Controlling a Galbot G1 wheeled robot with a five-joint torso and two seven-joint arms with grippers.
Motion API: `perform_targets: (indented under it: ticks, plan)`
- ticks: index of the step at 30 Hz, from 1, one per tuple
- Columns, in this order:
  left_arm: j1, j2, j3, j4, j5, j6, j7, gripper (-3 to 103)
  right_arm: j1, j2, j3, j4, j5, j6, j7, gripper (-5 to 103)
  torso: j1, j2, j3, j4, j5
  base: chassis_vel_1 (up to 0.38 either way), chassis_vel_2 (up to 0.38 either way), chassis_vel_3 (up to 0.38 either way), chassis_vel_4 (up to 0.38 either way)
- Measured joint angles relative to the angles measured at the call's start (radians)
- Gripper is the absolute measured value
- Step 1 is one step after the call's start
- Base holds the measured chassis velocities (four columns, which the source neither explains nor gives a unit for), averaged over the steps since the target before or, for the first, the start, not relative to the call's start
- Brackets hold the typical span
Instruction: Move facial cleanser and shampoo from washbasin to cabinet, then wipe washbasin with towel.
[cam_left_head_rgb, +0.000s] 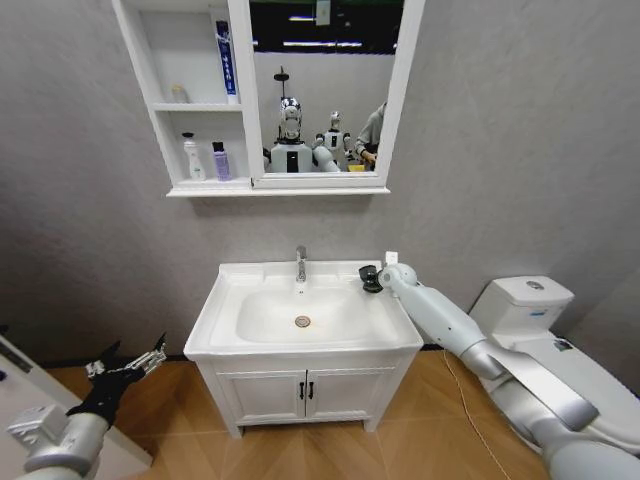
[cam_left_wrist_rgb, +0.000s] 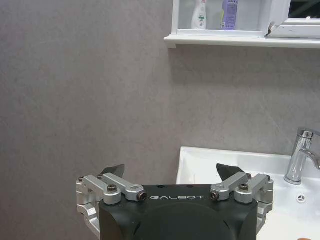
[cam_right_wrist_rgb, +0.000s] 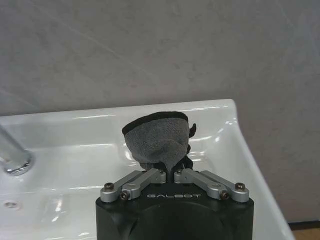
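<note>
The white washbasin stands in the middle of the head view, with its chrome tap at the back. Over its back right corner, my right gripper is shut on the dark grey towel, which bunches up between the fingers just above the rim. On the cabinet above, a white bottle and a purple bottle share the lowest shelf. A blue-and-white tube stands on the top shelf. I cannot tell which is the facial cleanser or the shampoo. My left gripper hangs open, low and left of the washbasin.
A white toilet sits close on the right, under my right arm. Below the washbasin is a low white two-door cupboard. A white furniture edge is at the lower left. The cabinet's mirror reflects the room.
</note>
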Motion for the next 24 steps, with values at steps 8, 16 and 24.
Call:
perform_targets:
  ticks: [8, 16, 24]
  plan:
    - [0.0, 0.0, 0.0, 0.0, 0.0, 0.0, 0.0, 100, 0.008, 0.07, -0.139, 0.148, 0.103, 0.003, 0.149, 2, 0.0, 0.0, 0.0, 0.0002, 0.0002, 0.0, 0.0, 0.0, 0.0]
    - [0.0, 0.0, 0.0, 0.0, 0.0, 0.0, 0.0, 100, 0.041, 0.109, -0.328, 0.131, 0.132, 0.01, 0.226, 2, 0.0, 0.0, 0.0, -0.0003, 0.0001, 0.0, 0.0, 0.0, 0.0]
    - [0.0, 0.0, 0.0, 0.0, 0.0, 0.0, 0.0, 100, 0.056, 0.125, -0.41, 0.076, 0.137, 0.011, 0.247, 2, 0.0, 0.0, 0.0, 0.0001, 0.0002, 0.0, 0.0, 0.0, 0.0]
